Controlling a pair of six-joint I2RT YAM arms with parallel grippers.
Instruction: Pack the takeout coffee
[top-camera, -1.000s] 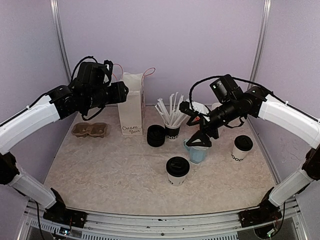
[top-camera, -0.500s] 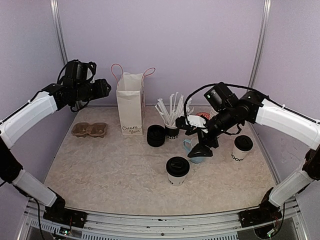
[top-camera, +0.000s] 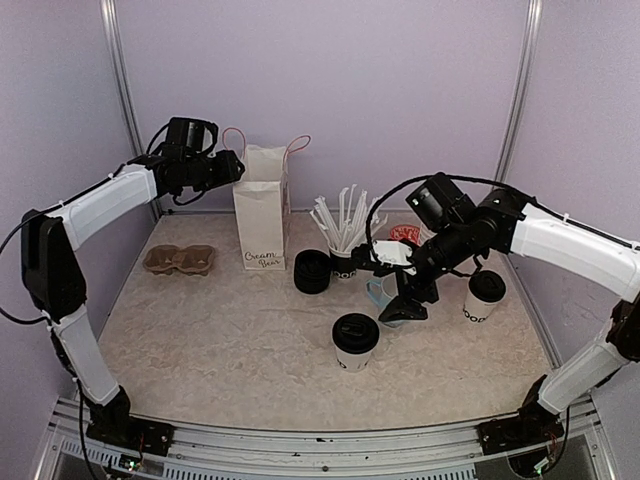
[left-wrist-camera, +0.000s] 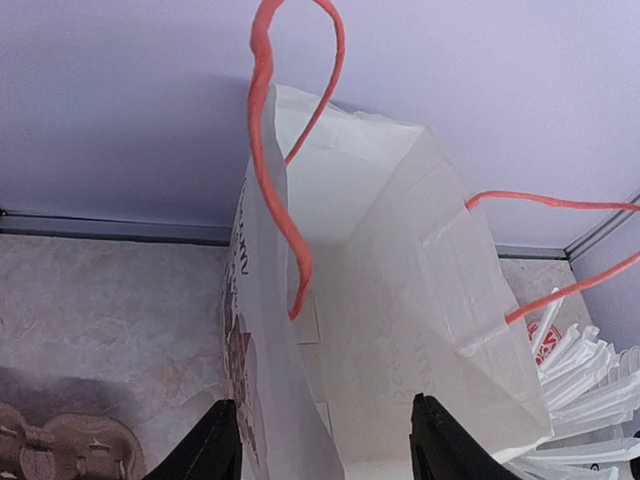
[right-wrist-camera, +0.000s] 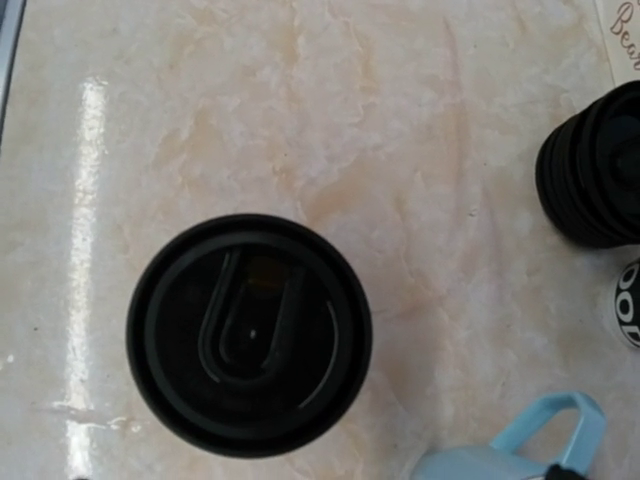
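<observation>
Near the front of the table (top-camera: 200, 330), one lidded coffee cup (top-camera: 355, 342), upright and alone. From the right wrist, seen straight down: a black lid filling the middle, white wall and print hidden beneath it. To the right, a second lidded cup (top-camera: 484, 296), upright, print only partly readable. Between the two and nearer the first, the right gripper (top-camera: 402, 312) above the table, fingers spread, nothing between them (own fingers out of its wrist view but for a dark sliver at the bottom edge). Just behind it a blue mug (top-camera: 377, 290), mostly covered from above; its handle and part of its body in the wrist view, the body cut by the frame. Further back, a stack of black lids (top-camera: 313, 271) and a cup of stirrers (top-camera: 343, 262). At the open top of the paper bag (top-camera: 262, 215), the left gripper (left-wrist-camera: 325, 450), just two fingertips (left-wrist-camera: 215, 450) showing, set apart; touching the paper or not, cannot tell. Bag's bottom out of sight. Left of the bag, a cardboard carrier (top-camera: 180, 260), clipped at the corner of the left wrist view.
</observation>
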